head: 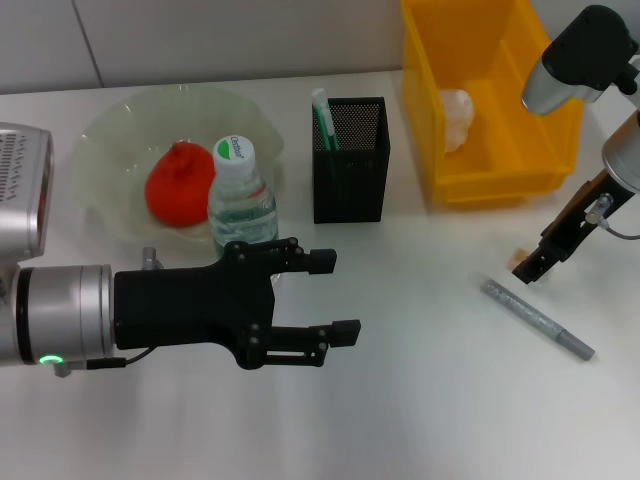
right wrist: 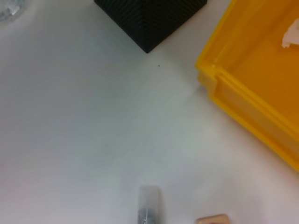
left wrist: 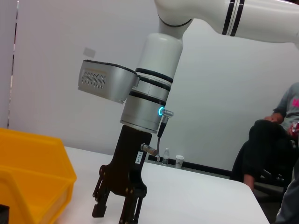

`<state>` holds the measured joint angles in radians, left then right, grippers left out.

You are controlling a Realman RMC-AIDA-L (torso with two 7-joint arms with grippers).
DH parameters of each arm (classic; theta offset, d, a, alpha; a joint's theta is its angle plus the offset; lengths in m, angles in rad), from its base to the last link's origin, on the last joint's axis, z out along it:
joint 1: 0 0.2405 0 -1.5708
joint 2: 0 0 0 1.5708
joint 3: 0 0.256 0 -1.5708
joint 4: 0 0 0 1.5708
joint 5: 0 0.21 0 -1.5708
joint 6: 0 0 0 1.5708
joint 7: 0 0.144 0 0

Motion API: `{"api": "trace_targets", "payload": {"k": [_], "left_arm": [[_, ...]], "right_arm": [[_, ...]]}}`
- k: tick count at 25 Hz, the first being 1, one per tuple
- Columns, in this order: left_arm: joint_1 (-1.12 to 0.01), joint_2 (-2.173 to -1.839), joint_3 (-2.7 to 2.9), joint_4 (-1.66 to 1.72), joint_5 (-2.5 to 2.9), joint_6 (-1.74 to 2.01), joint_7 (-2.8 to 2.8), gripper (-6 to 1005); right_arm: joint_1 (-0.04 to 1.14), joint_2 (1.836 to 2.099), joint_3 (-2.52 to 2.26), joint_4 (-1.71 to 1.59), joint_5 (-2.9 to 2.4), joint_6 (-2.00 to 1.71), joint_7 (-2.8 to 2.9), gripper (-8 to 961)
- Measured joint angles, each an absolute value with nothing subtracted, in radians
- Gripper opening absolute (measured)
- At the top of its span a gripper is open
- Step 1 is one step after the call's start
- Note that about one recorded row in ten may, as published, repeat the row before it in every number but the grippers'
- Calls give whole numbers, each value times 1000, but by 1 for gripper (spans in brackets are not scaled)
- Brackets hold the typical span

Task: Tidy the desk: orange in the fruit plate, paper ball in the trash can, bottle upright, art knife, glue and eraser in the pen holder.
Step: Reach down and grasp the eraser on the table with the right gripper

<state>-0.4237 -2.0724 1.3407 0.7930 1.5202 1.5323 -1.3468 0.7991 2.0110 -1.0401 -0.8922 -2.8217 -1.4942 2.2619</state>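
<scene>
Around us, the white desk (head: pixel 420 400) meets a pale wall; our left gripper (head: pixel 335 295) hovers near the upright bottle (head: pixel 241 200), jaws apart and empty. Our right gripper (head: pixel 530 268), jaws wide open, stands over the eraser (right wrist: pixel 212 219) beside the grey art knife (head: pixel 537 319), while the paper ball (head: pixel 455 118) lies in the trash can (head: pixel 500 180).

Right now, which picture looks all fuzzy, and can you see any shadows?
The right wrist view is fuzzy: the eraser and the grey art knife at its edge look soft, and so does the trash can. The head view is sharper, and the pen holder and bottle there cast only faint shadows. In the left wrist view the right gripper is sharp.
</scene>
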Motion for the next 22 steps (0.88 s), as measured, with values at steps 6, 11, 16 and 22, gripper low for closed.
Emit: {"api": "trace_targets", "payload": {"k": [6, 11, 16, 22], "left_arm": [[-423, -2072, 1341, 793, 1520, 1532, -1342, 802], [-422, -2072, 1341, 793, 1520, 1533, -1338, 802], [-419, -2072, 1342, 793, 1520, 1534, -1338, 802], [-416, -2072, 1342, 793, 1520, 1534, -1337, 802]], "right_arm": [[796, 2016, -1040, -892, -2838, -1493, 2265, 710], [793, 2032, -1040, -891, -2867, -1475, 2272, 685], [793, 2037, -1040, -891, -2870, -1468, 2273, 660], [795, 2042, -1040, -891, -2870, -1463, 2274, 629]]}}
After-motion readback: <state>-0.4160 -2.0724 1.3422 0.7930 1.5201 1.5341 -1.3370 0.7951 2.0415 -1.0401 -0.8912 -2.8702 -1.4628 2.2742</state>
